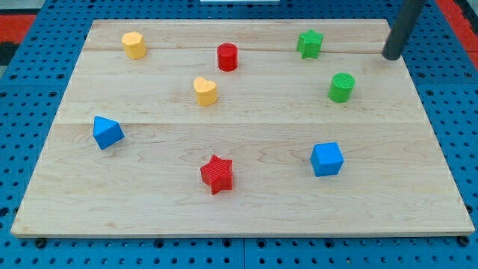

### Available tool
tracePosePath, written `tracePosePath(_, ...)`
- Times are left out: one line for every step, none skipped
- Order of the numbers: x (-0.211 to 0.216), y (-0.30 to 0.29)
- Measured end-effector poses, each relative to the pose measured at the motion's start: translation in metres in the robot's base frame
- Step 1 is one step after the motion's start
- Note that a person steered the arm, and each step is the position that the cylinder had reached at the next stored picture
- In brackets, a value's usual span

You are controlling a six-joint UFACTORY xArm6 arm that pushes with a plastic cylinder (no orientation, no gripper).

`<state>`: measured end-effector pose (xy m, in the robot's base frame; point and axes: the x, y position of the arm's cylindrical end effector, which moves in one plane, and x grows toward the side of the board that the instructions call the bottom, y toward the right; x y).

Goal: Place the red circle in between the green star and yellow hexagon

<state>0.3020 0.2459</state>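
The red circle (227, 57) stands near the view's top, middle of the wooden board (239, 217). The green star (310, 43) is to its right at the top. The yellow hexagon (134, 45) is at the top left. The red circle lies roughly between them, a little lower than both. My tip (390, 57) is at the top right, right of the green star and far from the red circle, touching no block.
A yellow heart (205, 91) sits below and left of the red circle. A green circle (341, 87) is at the right. A blue triangle (107, 132), a red star (217, 174) and a blue cube (326, 158) lie lower down.
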Motion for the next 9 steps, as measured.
tracePosePath(0.008, -0.053)
tracePosePath(0.014, -0.111)
tracePosePath(0.021, -0.164)
tracePosePath(0.029, -0.206)
tracePosePath(0.027, -0.242)
tracePosePath(0.014, -0.247)
tracePosePath(0.000, -0.254)
tracePosePath(-0.001, -0.258)
tracePosePath(0.015, -0.262)
